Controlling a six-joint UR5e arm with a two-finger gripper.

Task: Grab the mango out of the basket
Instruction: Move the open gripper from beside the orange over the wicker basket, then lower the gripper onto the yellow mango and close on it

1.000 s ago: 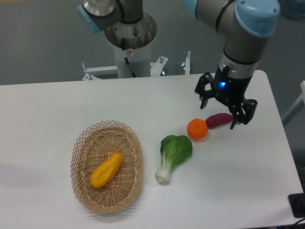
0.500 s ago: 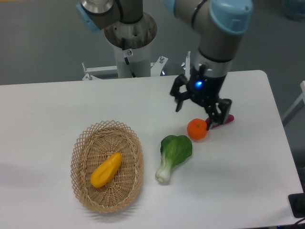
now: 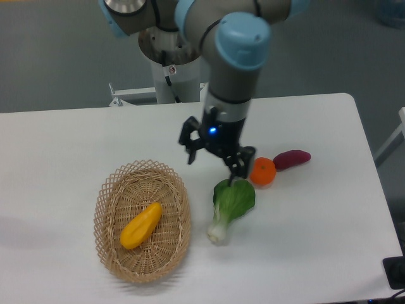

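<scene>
The mango (image 3: 142, 225), yellow shading to orange, lies at a slant in the middle of the oval tan wicker basket (image 3: 109, 193) at the front left of the white table. My gripper (image 3: 215, 165) is open and empty. It hangs above the table to the right of the basket's far end, just over the top of the green vegetable. One finger (image 3: 188, 151) points left and the other finger (image 3: 239, 167) sits next to the orange.
A green leafy vegetable (image 3: 229, 204) lies right of the basket. A round orange (image 3: 262, 171) and a purple oblong vegetable (image 3: 291, 159) lie further right. The robot's base column (image 3: 171, 57) stands at the table's back edge.
My gripper has moved steadily left, from over the purple vegetable, past the orange, to above the green vegetable near the basket. It stays open. The objects have not moved.
</scene>
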